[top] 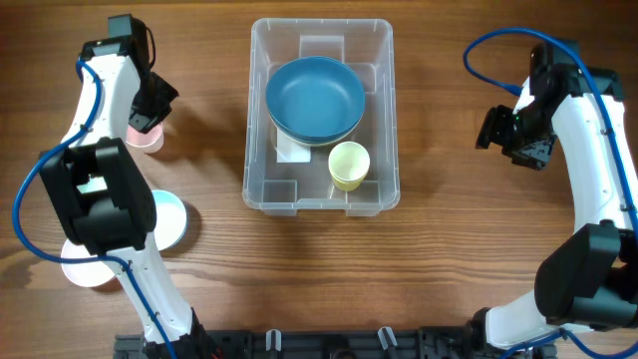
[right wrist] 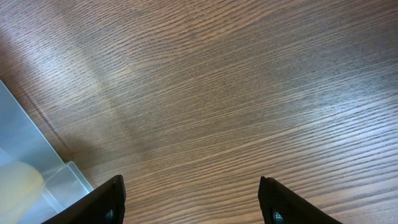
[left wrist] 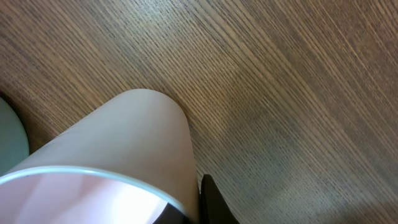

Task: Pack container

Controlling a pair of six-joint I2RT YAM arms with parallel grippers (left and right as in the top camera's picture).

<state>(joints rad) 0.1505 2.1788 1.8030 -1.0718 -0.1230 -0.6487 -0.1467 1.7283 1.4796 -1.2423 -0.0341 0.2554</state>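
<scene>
Wood-grain tabletop (top: 449, 259) carries the container (top: 253, 150) at its centre, already holding a blue bowl (top: 315, 97) and a yellow cup (top: 349, 165). Left of the container, the left tool (top: 148, 120) sits at a pink cup (left wrist: 124, 149), likely the next item to pack; I cannot tell whether it grips. Opposite, the right tool (right wrist: 191, 190) hangs wide open, empty.

blue bowl (top: 315, 97), yellow cup (top: 349, 165) crowding container (top: 271, 189)

White arms (top: 108, 85), black joints (top: 95, 194), blue cables (top: 17, 214)
</scene>
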